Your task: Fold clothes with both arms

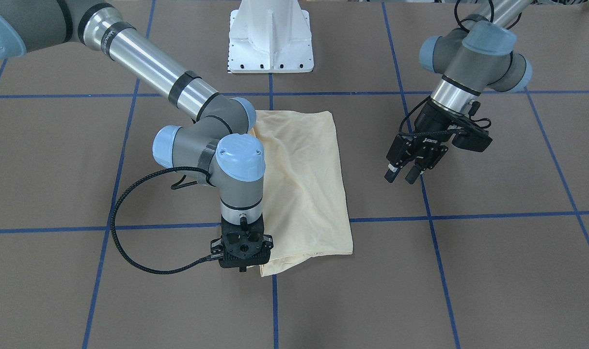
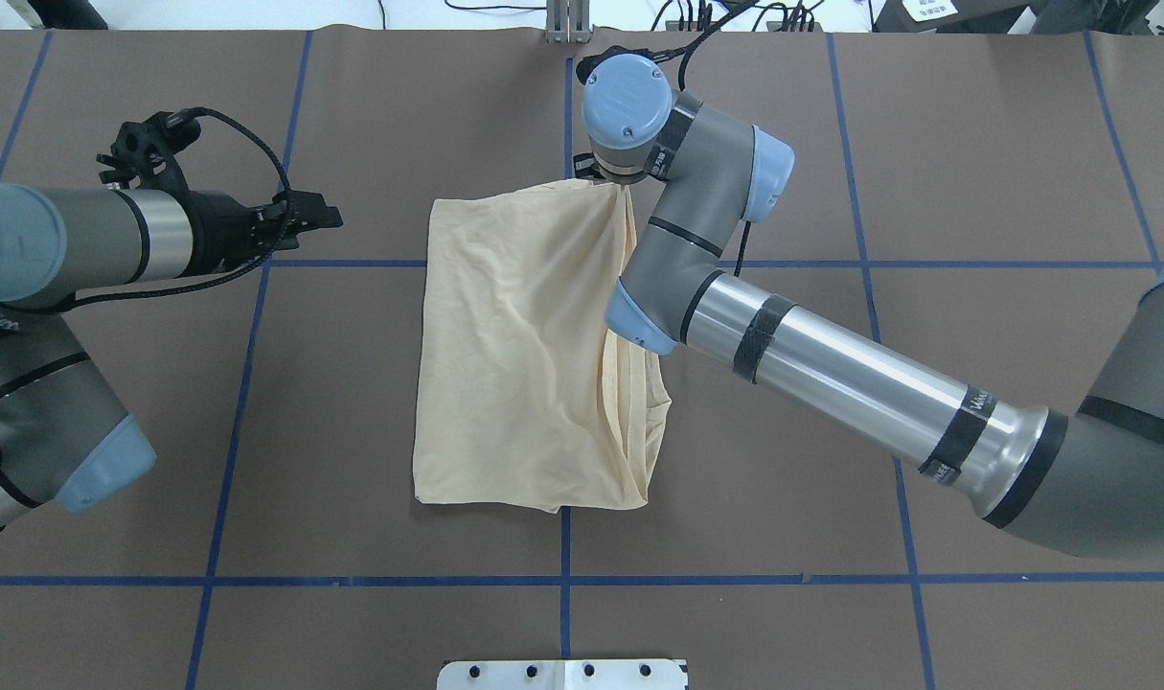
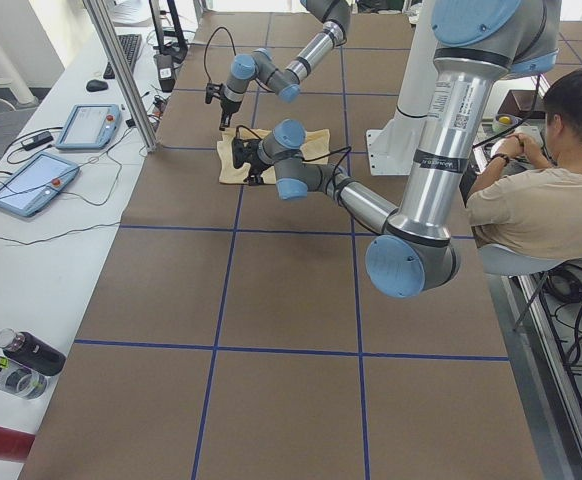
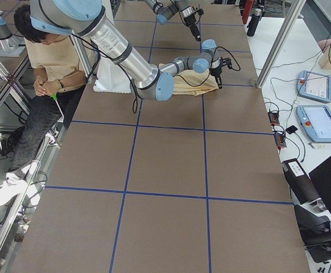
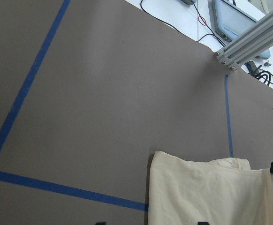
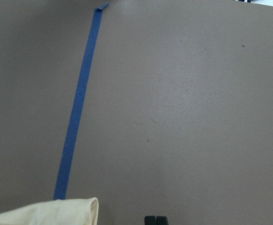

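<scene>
1. Presently, the table (image 1: pixel 493 291), marked with blue tape lines (image 1: pixel 435 242), carries the T-shirt (image 1: pixel 304 184) just left of centre in the front-facing view. The shirt lies flat and is doubled into an upright rectangle with no print showing.
2. The right arm (image 1: pixel 144 63) enters from the upper left of that view and stands wrist-down at the shirt's lower left corner. The left arm (image 1: pixel 469 53) enters at the upper right and hangs over bare table, well apart from the cloth.
3. The shirt shows diagonal creases across its middle. In the overhead view, stacked edges run down its right side. The step in hand appears to be taking the short edge for a further fold, so every layer at that edge needs to be caught in the grip.
4. The right gripper (image 6: pixel 155 219) shows at the bottom edge of its wrist view with its fingertips together and no cloth between them. The shirt corner (image 6: pixel 87 208) lies just beside them at the lower left. To grip it, part the fingers, shift onto the corner, and close over the full thickness.
5. The left gripper (image 1: pixel 401 175) is at centre right of the front-facing view with its fingers parted and empty. Bring it to the shirt's lower right corner, then lift both corners level and together to avoid skewing the fold.
</scene>
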`<action>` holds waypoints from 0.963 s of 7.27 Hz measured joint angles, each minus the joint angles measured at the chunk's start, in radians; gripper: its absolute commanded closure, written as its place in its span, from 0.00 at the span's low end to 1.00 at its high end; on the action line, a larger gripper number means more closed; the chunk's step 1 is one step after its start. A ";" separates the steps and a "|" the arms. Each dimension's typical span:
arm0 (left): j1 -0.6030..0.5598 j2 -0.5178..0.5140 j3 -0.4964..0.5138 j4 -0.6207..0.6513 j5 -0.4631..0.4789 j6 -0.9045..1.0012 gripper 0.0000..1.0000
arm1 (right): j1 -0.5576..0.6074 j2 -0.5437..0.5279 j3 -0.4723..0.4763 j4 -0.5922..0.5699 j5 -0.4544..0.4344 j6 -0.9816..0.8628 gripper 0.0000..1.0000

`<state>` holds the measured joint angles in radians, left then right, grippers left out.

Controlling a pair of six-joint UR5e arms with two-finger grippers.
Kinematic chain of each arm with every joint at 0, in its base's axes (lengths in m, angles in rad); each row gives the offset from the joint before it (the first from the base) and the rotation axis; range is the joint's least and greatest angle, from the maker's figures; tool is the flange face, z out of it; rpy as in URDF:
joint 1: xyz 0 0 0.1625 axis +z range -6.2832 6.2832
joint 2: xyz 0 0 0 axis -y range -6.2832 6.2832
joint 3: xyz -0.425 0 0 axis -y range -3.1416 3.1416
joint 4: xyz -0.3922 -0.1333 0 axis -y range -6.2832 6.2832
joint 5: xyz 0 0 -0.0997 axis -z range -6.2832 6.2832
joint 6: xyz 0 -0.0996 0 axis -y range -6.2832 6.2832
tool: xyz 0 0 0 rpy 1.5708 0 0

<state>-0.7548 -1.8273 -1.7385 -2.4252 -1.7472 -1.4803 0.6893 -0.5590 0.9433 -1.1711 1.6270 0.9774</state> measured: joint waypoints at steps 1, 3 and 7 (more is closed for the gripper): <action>0.000 -0.001 -0.001 0.000 0.000 0.000 0.28 | 0.000 -0.006 0.004 0.001 0.000 -0.001 0.43; 0.000 -0.002 -0.002 0.008 0.000 0.000 0.28 | 0.001 -0.009 0.008 0.003 0.001 0.001 0.41; 0.000 -0.002 -0.021 0.026 -0.009 0.001 0.29 | 0.004 -0.221 0.354 0.005 0.113 0.215 0.35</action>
<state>-0.7549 -1.8294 -1.7596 -2.3989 -1.7565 -1.4790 0.6929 -0.7799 1.2969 -1.1663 1.7397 1.1928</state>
